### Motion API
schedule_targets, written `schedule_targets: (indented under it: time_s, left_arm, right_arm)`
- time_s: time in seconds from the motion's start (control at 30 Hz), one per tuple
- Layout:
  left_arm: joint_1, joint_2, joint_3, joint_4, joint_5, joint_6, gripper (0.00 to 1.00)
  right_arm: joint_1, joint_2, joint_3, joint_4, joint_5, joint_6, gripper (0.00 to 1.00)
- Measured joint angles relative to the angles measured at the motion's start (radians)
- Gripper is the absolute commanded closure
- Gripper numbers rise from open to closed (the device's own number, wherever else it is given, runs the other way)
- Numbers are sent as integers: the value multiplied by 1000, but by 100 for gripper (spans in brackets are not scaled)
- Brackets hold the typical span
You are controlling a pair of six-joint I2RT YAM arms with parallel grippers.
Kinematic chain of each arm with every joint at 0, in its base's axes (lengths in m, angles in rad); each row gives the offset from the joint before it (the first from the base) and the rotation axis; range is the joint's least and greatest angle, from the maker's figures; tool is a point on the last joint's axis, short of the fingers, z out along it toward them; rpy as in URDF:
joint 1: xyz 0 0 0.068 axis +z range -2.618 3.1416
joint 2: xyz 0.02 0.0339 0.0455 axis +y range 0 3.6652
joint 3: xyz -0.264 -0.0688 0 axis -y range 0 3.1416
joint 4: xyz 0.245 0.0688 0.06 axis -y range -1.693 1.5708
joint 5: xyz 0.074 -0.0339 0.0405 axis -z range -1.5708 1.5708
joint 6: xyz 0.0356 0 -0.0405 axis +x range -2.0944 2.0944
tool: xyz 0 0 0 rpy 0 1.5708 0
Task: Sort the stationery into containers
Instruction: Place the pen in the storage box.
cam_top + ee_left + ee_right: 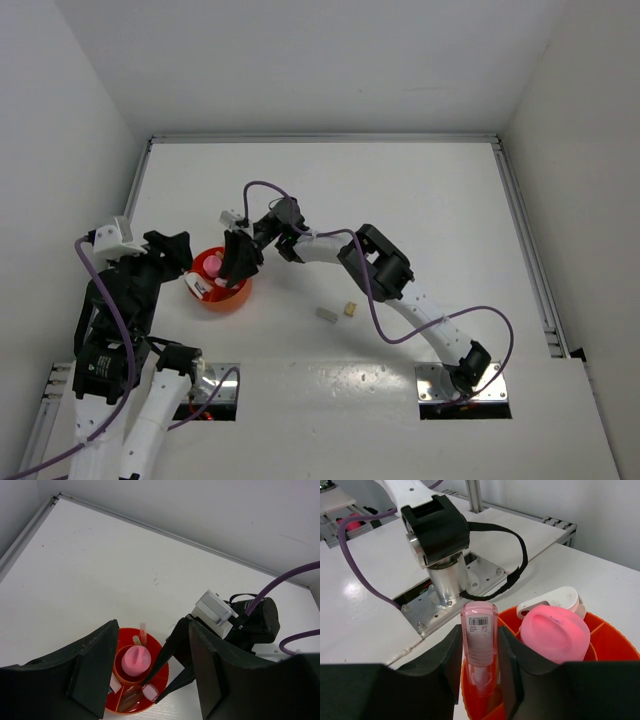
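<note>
Pink marker (479,630), gripped by the right tool (480,652), dips into an outer compartment of the orange bowl (615,647). Left tool (175,255) gapes open beside it. Released off-centre, the marker may snag a divider (599,626) or nudge the bowl.

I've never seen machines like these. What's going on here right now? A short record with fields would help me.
Container: orange bowl, divided inside, with a pink-capped item in its middle
Right hand: shut on a pink barcoded item, whose lower end dips into the bowl
Left hand: open, empty, beside the bowl
Loose on the table: white eraser and yellow eraser, apart from the bowl
</note>
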Motion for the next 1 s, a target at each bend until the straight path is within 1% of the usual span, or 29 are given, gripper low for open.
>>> schedule_targets:
  time_s: [0.13, 0.2, 0.3, 0.37, 0.43, 0.47, 0.53, 0.57, 0.63, 0.67, 0.7, 0.77, 0.8, 0.83, 0.87, 0.97, 1.0]
  left_arm:
    - [0, 0, 0, 0, 0, 0, 36]
    - [0, 0, 0, 0, 0, 0, 36]
    - [0, 0, 0, 0, 0, 0, 36]
    - [0, 0, 0, 0, 1, 0, 36]
    - [0, 0, 0, 0, 0, 0, 36]
    - [0, 0, 0, 0, 0, 0, 36]
    - [0, 0, 0, 0, 2, 0, 36]
    - [0, 0, 0, 0, 2, 0, 36]
    - [0, 0, 0, 0, 6, 0, 39]
    - [0, 0, 1, 0, 9, 0, 43]
    - [0, 0, 2, 0, 14, -1, 46]
    - [0, 1, 6, 1, 29, 1, 52]
    - [0, 3, 7, 4, 44, 3, 58]
    - [0, 5, 8, 9, 61, 3, 61]
    - [0, 11, 8, 13, 80, 7, 67]
    - [0, 55, 6, 46, 174, 23, 72]
    - [0, 79, 1, 68, 222, 27, 75]
  right_arm:
    - [0, 0, -2, 0, -3, 0, 61]
    - [0, 0, -2, -1, -3, 1, 53]
    - [0, 0, -3, 0, -3, 0, 53]
    - [0, 0, -5, 0, -3, 1, 56]
    - [0, 0, -13, 2, -3, 3, 61]
    - [0, 0, -21, 3, -2, 6, 68]
    - [0, -2, -42, 4, -3, 11, 76]
    - [0, -4, -60, 4, -3, 16, 84]
    - [0, -21, -114, 0, -4, 29, 90]
    - [0, -36, -146, -3, -3, 35, 95]
    - [0, -58, -186, -4, -5, 39, 98]
    - [0, -116, -268, -8, -6, 47, 100]
    - [0, -154, -314, -10, -10, 55, 100]
    - [0, -196, -354, -9, -12, 62, 100]
    - [0, -239, -385, -8, -13, 74, 100]
    - [-7, -361, -452, 0, -21, 120, 100]
    - [-13, -405, -470, 5, -22, 146, 84]
